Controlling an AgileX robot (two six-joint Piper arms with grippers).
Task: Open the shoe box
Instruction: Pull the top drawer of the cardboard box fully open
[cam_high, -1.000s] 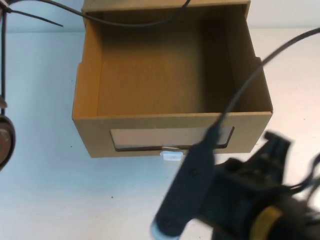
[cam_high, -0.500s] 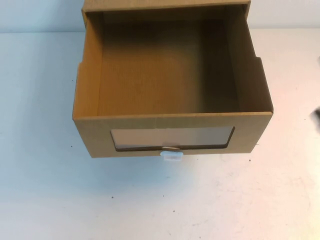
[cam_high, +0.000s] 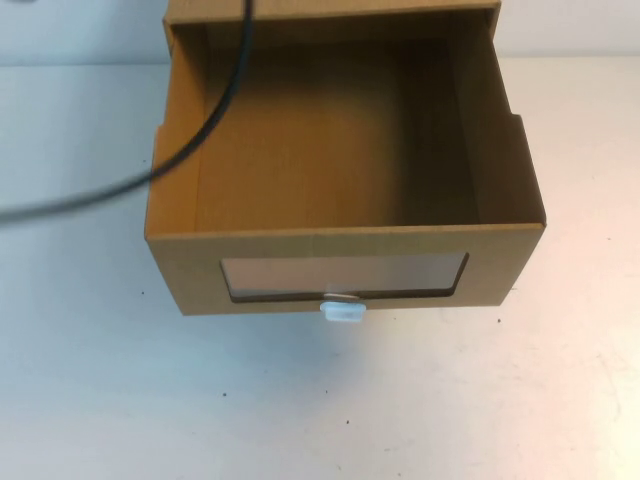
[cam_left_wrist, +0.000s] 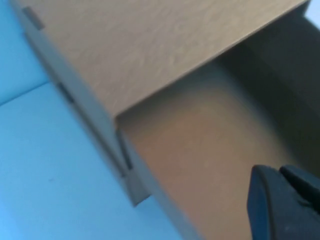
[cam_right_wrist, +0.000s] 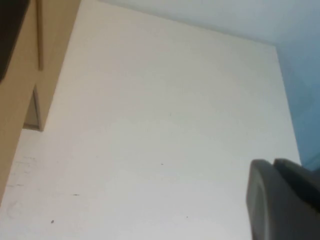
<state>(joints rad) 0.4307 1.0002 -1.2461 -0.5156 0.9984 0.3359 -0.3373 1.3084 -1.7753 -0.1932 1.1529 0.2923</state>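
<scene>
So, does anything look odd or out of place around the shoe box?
Only a black cable sagging across the open, empty shoe box drawer; the drawer sits square and looks undamaged. The left gripper is over the drawer and the right gripper is over the white table, both shut.

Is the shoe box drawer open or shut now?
Open: drawer pulled out, interior empty. Left gripper over it, right gripper over table beside it.

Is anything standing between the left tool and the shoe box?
Nothing visible does. The left tool is right by the open drawer of the shoe box; the right tool, shut, is over the table beside it.
</scene>
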